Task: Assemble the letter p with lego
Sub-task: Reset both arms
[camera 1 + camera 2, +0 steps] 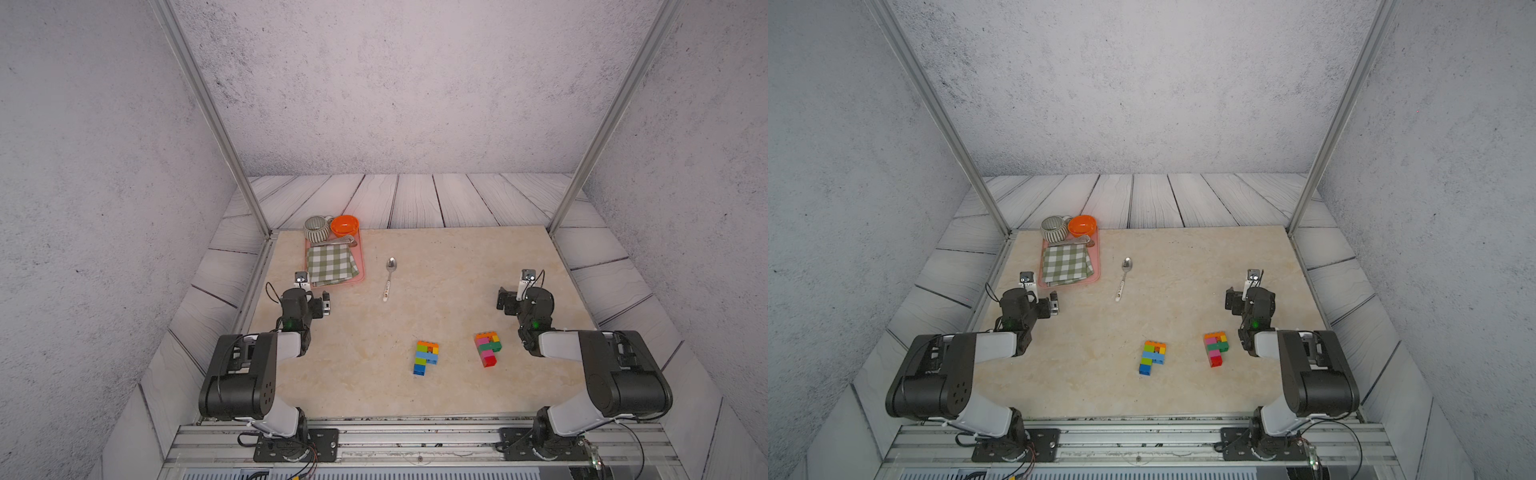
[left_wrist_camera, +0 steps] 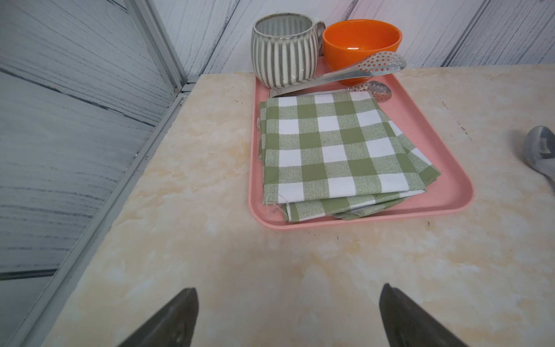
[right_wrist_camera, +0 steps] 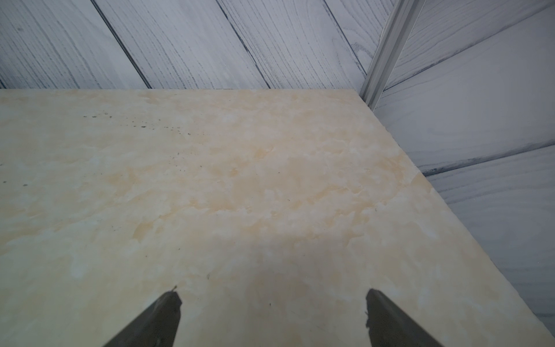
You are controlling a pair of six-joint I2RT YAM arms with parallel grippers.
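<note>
Lying nearer right gripper [image 3: 273,292] than left gripper [image 2: 288,288], lego [image 1: 427,357]; both spread wide, empty

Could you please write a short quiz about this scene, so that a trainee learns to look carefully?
1. True or false: the left pincer holds a brick.
2. Fill in: the lego build with pink bricks has a ____ brick at the near end of its stem.
3. Where does the spoon lie? A) in the left pincer B) on the bare table C) on the lego build

Key: 1 false, it is open and empty; 2 red; 3 B.
</note>
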